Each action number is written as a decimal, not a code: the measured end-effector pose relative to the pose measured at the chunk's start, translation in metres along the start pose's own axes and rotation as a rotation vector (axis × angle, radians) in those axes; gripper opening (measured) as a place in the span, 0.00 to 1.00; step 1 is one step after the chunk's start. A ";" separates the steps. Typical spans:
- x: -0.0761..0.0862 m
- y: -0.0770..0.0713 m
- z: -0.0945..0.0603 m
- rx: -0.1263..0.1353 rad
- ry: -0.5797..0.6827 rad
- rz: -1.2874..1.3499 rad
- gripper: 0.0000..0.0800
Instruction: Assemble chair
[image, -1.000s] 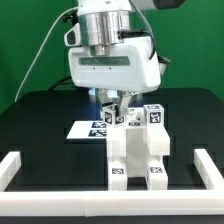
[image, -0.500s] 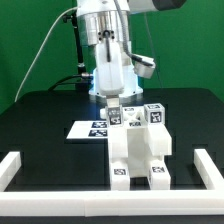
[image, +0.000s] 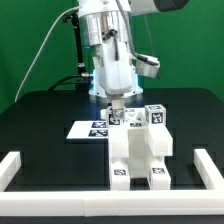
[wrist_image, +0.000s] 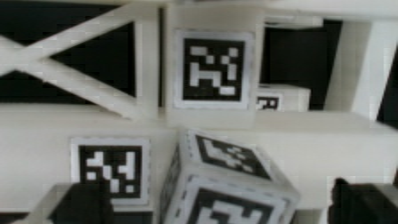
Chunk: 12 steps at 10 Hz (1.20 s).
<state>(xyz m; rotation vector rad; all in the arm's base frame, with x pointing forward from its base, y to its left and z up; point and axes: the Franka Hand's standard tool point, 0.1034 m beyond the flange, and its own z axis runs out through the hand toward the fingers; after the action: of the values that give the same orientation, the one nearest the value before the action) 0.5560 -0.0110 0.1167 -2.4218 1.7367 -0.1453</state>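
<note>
The chair stands partly built on the black tabletop, close to the near edge and a little toward the exterior view's right; it is a blocky white stack, with two short legs reaching forward, each showing a square black-and-white tag on its end face; along its top sit small tagged cubes, one of them at the far corner on the exterior view's right.

The white arm comes down from above and ends right over the rear top of the chair; the tool sits low among those upper cubes, so close that I cannot make out whether it touches them; from this side its jaws are hidden behind the wrist and the parts, but it is opening, not clenched on anything.

The wrist view is blurred but shows tagged white faces of the chair very near the lens, with a tilted tagged cube lying between the two dark fingertips; contact cannot be judged.

The marker board lies flat on the tabletop just beside the chair, on the exterior view's left; low white border rails stand along the near edges, well apart from the chair on both sides.
</note>
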 end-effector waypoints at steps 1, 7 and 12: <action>0.001 0.001 0.000 -0.002 -0.001 -0.195 0.80; -0.001 0.002 0.002 -0.045 0.002 -0.847 0.81; 0.001 0.003 0.003 -0.044 0.006 -0.665 0.38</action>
<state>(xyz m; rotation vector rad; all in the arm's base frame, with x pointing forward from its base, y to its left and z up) 0.5536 -0.0124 0.1132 -2.9291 0.8754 -0.1878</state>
